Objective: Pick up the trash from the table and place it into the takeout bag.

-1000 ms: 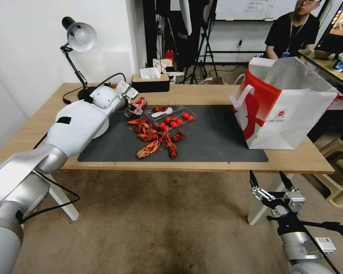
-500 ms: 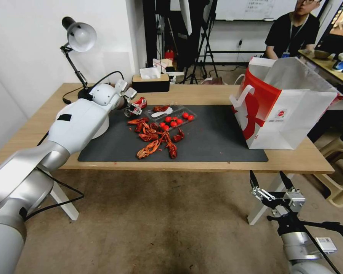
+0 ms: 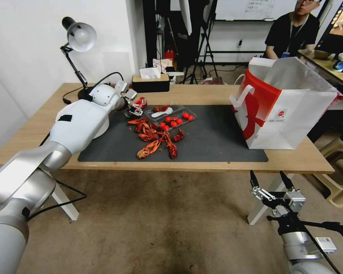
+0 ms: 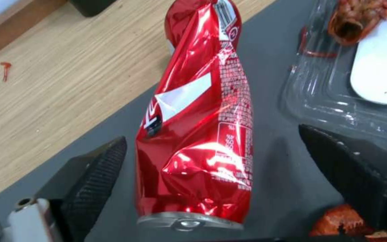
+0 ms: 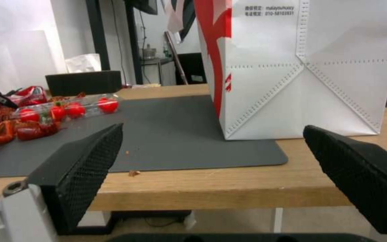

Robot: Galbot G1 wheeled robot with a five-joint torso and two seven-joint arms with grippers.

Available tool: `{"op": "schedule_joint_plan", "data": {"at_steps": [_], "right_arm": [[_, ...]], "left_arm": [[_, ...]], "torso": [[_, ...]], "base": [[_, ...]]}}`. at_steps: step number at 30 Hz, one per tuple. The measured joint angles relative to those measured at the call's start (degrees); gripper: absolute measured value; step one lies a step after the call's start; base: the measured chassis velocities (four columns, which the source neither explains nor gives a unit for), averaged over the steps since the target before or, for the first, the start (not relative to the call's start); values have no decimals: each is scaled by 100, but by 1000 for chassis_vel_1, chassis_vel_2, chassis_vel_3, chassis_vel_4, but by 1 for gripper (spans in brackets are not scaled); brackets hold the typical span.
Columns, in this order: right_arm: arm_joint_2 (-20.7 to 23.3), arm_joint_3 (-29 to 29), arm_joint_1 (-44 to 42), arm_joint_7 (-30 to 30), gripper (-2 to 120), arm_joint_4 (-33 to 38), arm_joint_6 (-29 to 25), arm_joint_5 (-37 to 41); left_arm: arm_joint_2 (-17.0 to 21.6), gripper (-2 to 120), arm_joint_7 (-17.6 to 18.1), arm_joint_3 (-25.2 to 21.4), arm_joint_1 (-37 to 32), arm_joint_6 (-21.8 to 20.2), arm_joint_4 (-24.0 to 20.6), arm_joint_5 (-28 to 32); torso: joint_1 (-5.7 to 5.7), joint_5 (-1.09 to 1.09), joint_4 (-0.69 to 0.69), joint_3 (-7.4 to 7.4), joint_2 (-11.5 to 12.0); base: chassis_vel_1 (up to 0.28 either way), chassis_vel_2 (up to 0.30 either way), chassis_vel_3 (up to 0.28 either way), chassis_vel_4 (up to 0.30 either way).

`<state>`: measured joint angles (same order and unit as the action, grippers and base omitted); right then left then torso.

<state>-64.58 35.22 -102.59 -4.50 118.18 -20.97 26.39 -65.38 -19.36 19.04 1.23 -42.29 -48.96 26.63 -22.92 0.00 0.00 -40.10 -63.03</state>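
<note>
In the head view, the takeout bag stood upright and open-mouthed at the right of the frame, on the right end of the dark mat that covered the wooden surface. The left hand reached in left of centre beside the dented red soda can, near the mat's far left corner. A clear tray of small red fruit and a heap of red crayfish shells lay mid-frame on the mat. The right hand hung low at lower right, below the surface edge, fingers spread and holding nothing.

In the left wrist view, the can filled the centre, lying on the mat between the two dark fingers, which stood apart on either side without touching it.

In the right wrist view, the bag rose at upper right, the tray at the left.

Judging from this, the can was about to be gripped but not yet lifted; the shells and tray were also left to clear. What the bag held could not be seen.
</note>
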Motion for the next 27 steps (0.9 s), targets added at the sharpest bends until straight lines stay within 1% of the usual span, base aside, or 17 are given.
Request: {"op": "schedule_joint_plan", "data": {"at_steps": [5,7,8,9,10,11,12,14,17,24,26,27], "right_arm": [[2,5,0,0,100,0,-1,1],[3,8,0,0,100,0,-2,4],[3,9,0,0,100,-1,-3,5],[3,9,0,0,100,-1,-3,5],[3,9,-1,0,100,-2,-5,6],[3,9,-1,0,100,-2,-5,6],[3,9,-1,-1,100,-3,-8,6],[1,9,-1,-8,100,-3,-10,3],[1,8,0,-13,100,5,-10,-2],[-6,9,-17,-16,100,27,-10,-28],[-2,7,-14,-16,100,44,3,-34],[3,5,-12,-19,100,52,9,-36]], "left_arm": [[-10,93,2,-4,-4,1,31,-5],[-15,85,2,-9,-8,2,50,-13],[-15,75,2,-11,-14,4,57,-23],[-15,75,2,-11,-14,4,57,-23],[-13,71,3,-13,-22,5,74,-40],[-13,71,3,-13,-22,5,74,-40],[-13,64,2,-23,-24,5,95,-41],[-17,55,10,-47,-51,7,115,-41],[-21,52,35,-71,-81,9,126,-40],[21,52,159,-184,-121,16,95,56],[90,52,182,-331,-113,16,-85,241],[133,52,122,-378,-94,15,-242,404]], "torso": [[0,0,0,0,0],[0,0,0,0,0],[0,1,0,0,0],[0,1,0,0,0],[0,0,0,0,0],[0,0,0,0,0],[0,0,0,0,0],[0,0,0,0,0],[0,0,0,0,0],[0,-1,0,0,0],[0,0,1,0,0],[0,-1,1,-1,0]], "base": [[0,0,0,0],[0,0,0,0],[0,0,0,0],[0,0,0,0],[0,0,0,0],[0,0,0,0],[0,0,0,0],[0,0,0,0],[0,0,0,0],[0,0,0,0],[0,0,0,0],[0,0,0,0]]}}
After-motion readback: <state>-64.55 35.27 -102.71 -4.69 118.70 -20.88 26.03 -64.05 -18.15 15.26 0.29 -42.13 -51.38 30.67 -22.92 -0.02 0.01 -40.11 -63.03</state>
